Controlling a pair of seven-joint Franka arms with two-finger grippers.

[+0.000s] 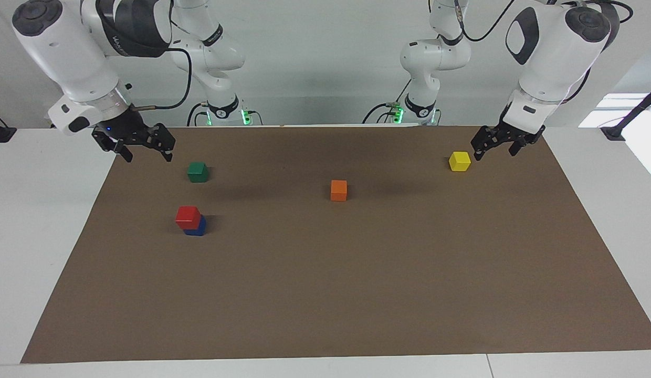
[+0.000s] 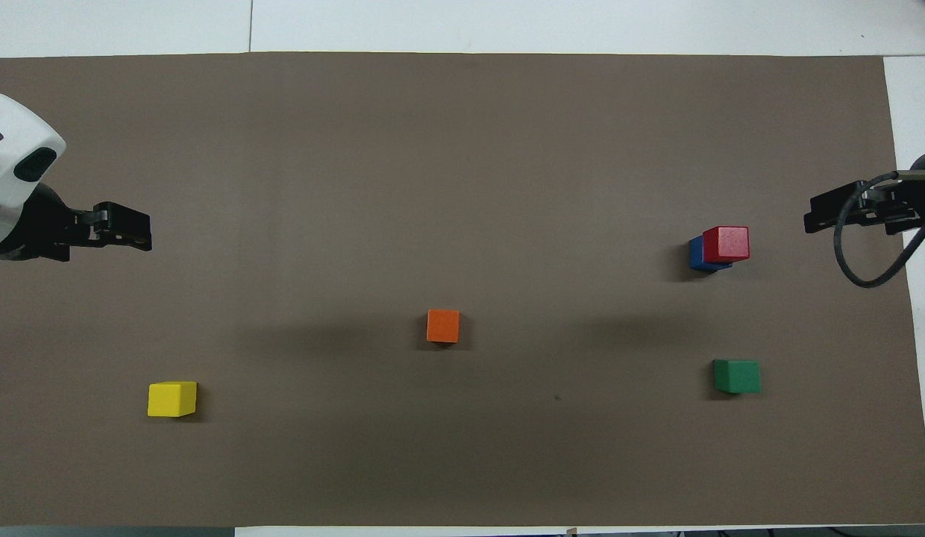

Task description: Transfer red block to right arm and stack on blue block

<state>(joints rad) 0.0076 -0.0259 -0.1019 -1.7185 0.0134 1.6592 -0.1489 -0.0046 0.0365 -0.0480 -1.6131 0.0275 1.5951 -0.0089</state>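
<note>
A brown paper mat (image 1: 357,294) covers the white counter (image 1: 37,220), which meets a plain pale grey wall (image 1: 315,52); daylight glares at a bright window (image 1: 614,110).

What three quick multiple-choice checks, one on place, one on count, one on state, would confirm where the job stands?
1. Where is the red block?
A. on the blue block
B. on the green block
C. in the right gripper

2. How many blocks are on the brown mat?
A. three
B. four
C. five

3. What state are the two grippers in?
A. both open and empty
B. right shut on the red block
C. left shut on the yellow block

Answers:
1. A: the red block sits on the blue one, slightly offset.
2. C: red, blue, green block, orange block, yellow block.
3. A: the right gripper and left gripper hang open, holding nothing.
</note>
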